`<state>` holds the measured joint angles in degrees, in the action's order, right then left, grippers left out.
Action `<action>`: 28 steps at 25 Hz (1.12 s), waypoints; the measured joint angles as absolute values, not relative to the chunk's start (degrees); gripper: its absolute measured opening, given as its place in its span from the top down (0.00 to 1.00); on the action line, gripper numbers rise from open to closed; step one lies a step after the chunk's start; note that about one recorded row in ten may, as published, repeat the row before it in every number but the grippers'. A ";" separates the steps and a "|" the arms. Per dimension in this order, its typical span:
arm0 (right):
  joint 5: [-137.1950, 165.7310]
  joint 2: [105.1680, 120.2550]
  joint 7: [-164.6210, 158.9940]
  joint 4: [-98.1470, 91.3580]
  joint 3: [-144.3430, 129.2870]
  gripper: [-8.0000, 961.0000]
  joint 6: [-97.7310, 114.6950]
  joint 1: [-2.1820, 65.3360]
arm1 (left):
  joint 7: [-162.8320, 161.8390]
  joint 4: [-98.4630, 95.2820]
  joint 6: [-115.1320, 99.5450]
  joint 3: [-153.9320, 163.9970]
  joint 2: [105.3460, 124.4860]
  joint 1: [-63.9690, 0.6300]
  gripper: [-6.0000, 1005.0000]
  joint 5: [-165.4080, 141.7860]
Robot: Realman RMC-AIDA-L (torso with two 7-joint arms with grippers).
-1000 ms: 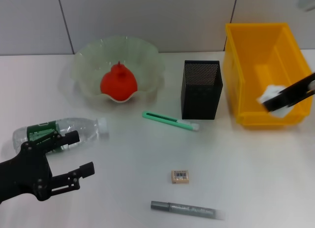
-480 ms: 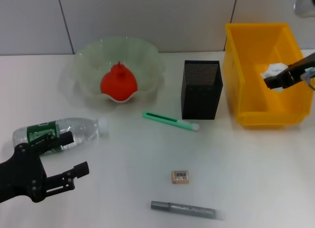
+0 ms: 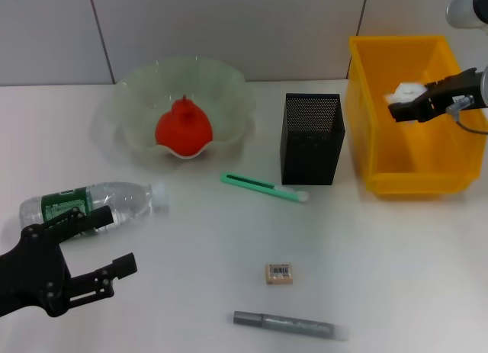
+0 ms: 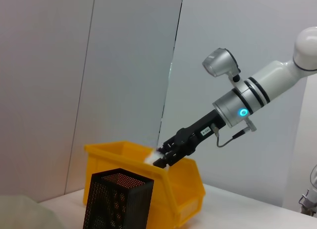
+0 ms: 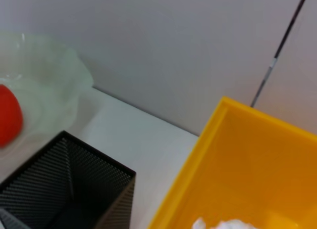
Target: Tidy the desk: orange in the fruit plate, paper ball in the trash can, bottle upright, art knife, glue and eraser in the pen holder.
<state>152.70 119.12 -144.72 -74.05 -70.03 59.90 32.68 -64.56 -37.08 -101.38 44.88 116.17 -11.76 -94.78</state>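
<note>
The orange (image 3: 183,126) lies in the pale green fruit plate (image 3: 226,85). My right gripper (image 3: 399,110) is opening to release the white paper ball (image 3: 405,91) above the yellow trash can (image 3: 374,151); the left wrist view shows that gripper (image 4: 165,158) and the paper ball (image 4: 150,157) over the trash can (image 4: 183,194). The clear bottle (image 3: 95,203) lies on its side at the left. Just in front of it, my left gripper (image 3: 118,239) is open. The green art knife (image 3: 263,187), the eraser (image 3: 280,273) and the grey glue (image 3: 286,323) lie on the table. The black mesh pen holder (image 3: 313,138) stands upright.
The white table (image 3: 396,261) meets a grey wall behind. In the right wrist view the trash can (image 5: 233,160) fills the lower right, with the pen holder (image 5: 64,189), the fruit plate (image 5: 44,85) and the orange (image 5: 7,115) beside it.
My right gripper has carried the paper ball down and leftward over the trash can. My left gripper has barely moved.
</note>
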 joint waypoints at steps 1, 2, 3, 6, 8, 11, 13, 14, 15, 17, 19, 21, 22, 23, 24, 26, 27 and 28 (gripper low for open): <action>152.34 119.10 -144.56 -73.87 -70.02 0.38 59.78 32.65 | -64.56 -37.09 -101.53 44.73 116.15 -11.71 0.18 -94.78; 152.20 119.08 -144.53 -73.72 -70.00 0.34 59.72 32.65 | -64.57 -37.09 -101.72 44.33 116.15 -11.69 0.18 -94.78; 152.19 119.08 -144.53 -73.66 -69.98 0.31 59.64 32.64 | -64.57 -37.09 -101.76 44.10 116.14 -11.69 0.19 -94.80; 152.19 119.07 -144.52 -73.47 -69.96 0.20 59.24 32.39 | -64.58 -37.08 -101.88 43.47 116.12 -11.68 0.19 -94.93; 152.12 119.08 -144.50 -73.57 -69.84 0.16 59.12 32.01 | -64.58 -37.09 -101.89 43.46 116.12 -11.68 0.19 -94.93; 149.72 119.07 -142.98 -75.10 -68.39 0.14 60.18 30.95 | -64.82 -37.27 -101.96 43.43 116.05 -11.69 0.19 -94.80; 144.33 118.98 -139.48 -77.04 -65.48 0.13 63.42 29.77 | -65.41 -37.62 -101.98 43.28 116.03 -11.68 0.19 -94.77; 136.23 118.95 -133.73 -78.73 -60.70 0.12 69.56 28.62 | -65.41 -37.62 -101.98 43.28 116.03 -11.68 0.19 -94.77; 136.23 118.95 -133.73 -78.73 -60.70 0.12 69.56 28.62 | -65.41 -37.62 -101.98 43.28 116.03 -11.68 0.19 -94.77; 128.29 118.93 -127.23 -79.39 -55.32 0.12 77.07 27.37 | -69.97 -42.23 -102.06 41.91 115.68 -11.88 0.19 -94.92; 119.63 118.93 -118.85 -78.93 -49.87 0.12 85.74 24.87 | -71.33 -44.72 -102.04 41.56 115.68 -11.89 0.19 -94.91; 116.99 118.97 -116.06 -78.30 -48.80 0.12 88.11 23.66 | -73.62 -48.49 -101.71 41.37 115.67 -12.17 0.19 -95.16; 114.67 118.98 -113.70 -77.52 -48.10 0.12 89.49 22.44 | -75.17 -50.56 -101.42 41.40 115.60 -12.68 0.19 -95.57; 112.91 119.01 -111.64 -76.62 -47.65 0.12 90.73 21.33 | -75.17 -50.56 -101.42 41.40 115.60 -12.68 0.19 -95.57; 109.37 119.02 -107.90 -74.17 -47.29 0.12 91.91 19.11 | -77.03 -52.59 -101.20 41.49 115.33 -13.45 0.19 -96.71; 107.63 119.01 -105.82 -72.57 -47.13 0.12 92.44 18.07 | -81.19 -56.14 -101.02 41.38 114.56 -16.09 0.19 -100.15; 105.82 119.01 -103.26 -70.43 -47.01 0.12 93.04 17.12 | -83.91 -57.89 -100.96 41.25 114.15 -18.11 0.19 -103.23; 104.56 119.00 -101.00 -68.75 -46.81 0.12 93.60 16.48 | -85.39 -58.93 -100.76 41.24 114.03 -19.55 0.19 -105.86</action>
<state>104.56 119.00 -101.00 -68.75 -46.81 93.60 16.48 -85.39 -58.93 -100.76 41.24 114.03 -19.55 -105.86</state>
